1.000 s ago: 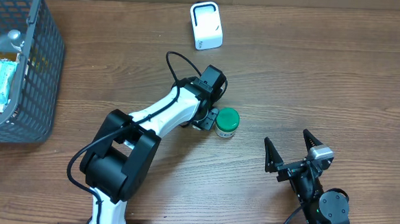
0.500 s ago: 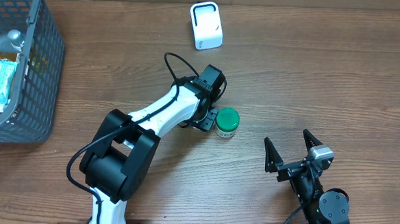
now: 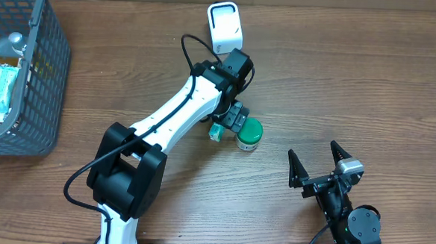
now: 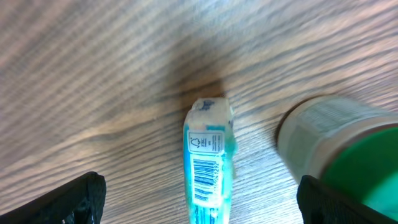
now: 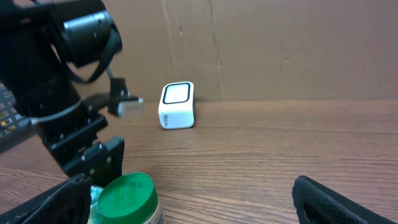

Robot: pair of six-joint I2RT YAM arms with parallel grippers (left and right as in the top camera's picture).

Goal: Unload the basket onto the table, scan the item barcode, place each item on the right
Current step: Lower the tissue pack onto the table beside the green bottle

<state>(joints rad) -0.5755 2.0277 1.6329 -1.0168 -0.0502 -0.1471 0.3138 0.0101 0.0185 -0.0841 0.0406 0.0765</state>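
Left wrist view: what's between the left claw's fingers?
That view shows a teal tube, barcode up, lying between the open left claw's fingers, touching neither; a green-lidded jar sits by one.

overhead: high above the table [image 3: 369,85], facing down at a slant, far off.
left wrist: very near the wood, facing down; teal tube [image 4: 208,163] at 6 o'clock, green-lidded jar [image 4: 329,143] at 4.
right wrist: low, facing level across the table; white scanner [image 5: 177,106] at 11.
shared: the jar shows in all three views, the scanner in overhead and right wrist.
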